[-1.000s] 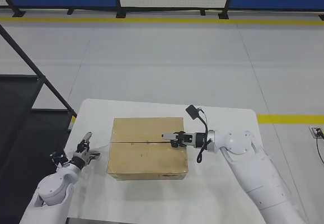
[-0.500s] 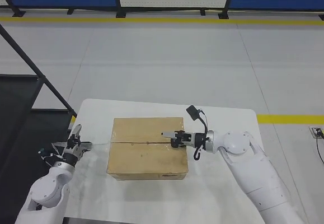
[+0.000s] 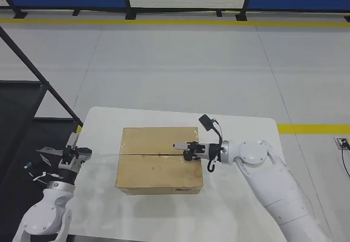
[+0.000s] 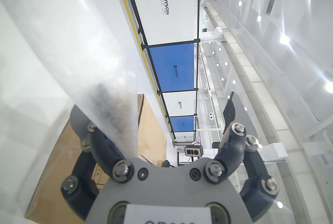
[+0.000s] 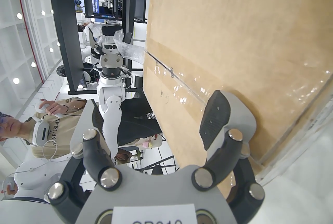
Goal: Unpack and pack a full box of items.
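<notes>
- The box (image 3: 159, 166) sits shut mid-table (image 3: 241, 130), its flaps meeting along a seam (image 3: 156, 154) that runs from 9 to 3 o'clock.
- The left gripper (image 3: 75, 151) is off the box's 9 o'clock side with its fingers spread. A clear tape strip (image 4: 91, 53) clings to one finger and reaches toward the box (I cannot tell whether its far end is free).
- The right gripper (image 3: 179, 146) lies over the seam's 3 o'clock half with its fingers apart, one pad at the cardboard.
- The step looks like stripping the tape. Draw it low and straight toward 9 o'clock so the film peels rather than tears.
- Press down with the right arm so the box doesn't slide.
- Sticky film may not drop from an opened finger, so plan to wipe it off.
</notes>
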Robot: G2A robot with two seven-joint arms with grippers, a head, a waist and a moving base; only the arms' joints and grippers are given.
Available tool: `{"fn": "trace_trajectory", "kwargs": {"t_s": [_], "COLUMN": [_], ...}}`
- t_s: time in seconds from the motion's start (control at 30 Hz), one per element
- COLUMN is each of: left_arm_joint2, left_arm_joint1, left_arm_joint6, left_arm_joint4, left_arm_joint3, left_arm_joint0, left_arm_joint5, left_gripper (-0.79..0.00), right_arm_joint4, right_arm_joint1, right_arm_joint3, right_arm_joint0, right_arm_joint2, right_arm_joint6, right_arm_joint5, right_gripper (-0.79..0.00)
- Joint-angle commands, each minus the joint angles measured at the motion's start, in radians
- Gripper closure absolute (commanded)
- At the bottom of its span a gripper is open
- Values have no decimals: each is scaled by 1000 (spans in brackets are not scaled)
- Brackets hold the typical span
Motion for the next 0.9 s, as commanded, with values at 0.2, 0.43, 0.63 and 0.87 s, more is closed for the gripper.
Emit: {"fn": "trace_trajectory", "kwargs": {"t_s": [0.2,0.43,0.63,0.87], "left_arm_joint2": [-3,35,72,120], "left_arm_joint1": [-2,-8,-15,-23], "left_arm_joint6": [33,103,172,218], "left_arm_joint4": [72,203,306,400], "left_arm_joint3": [-111,-195,-282,-337], "left_arm_joint0": [32,46,89,105], "left_arm_joint5": [16,46,44,51], "left_gripper": [-785,-785,-785,-785], "right_arm_joint4": [9,4,8,14], "right_arm_joint1": [0,0,2,6], "right_arm_joint3": [2,4,5,8], "right_arm_joint0": [5,8,5,-3], "right_arm_joint2": [-10,-21,-21,-17], "right_arm_joint6": [-3,-7,-8,-12], "right_arm_joint5": [-17,-14,-20,-43], "right_gripper": [-785,-785,-785,-785]}}
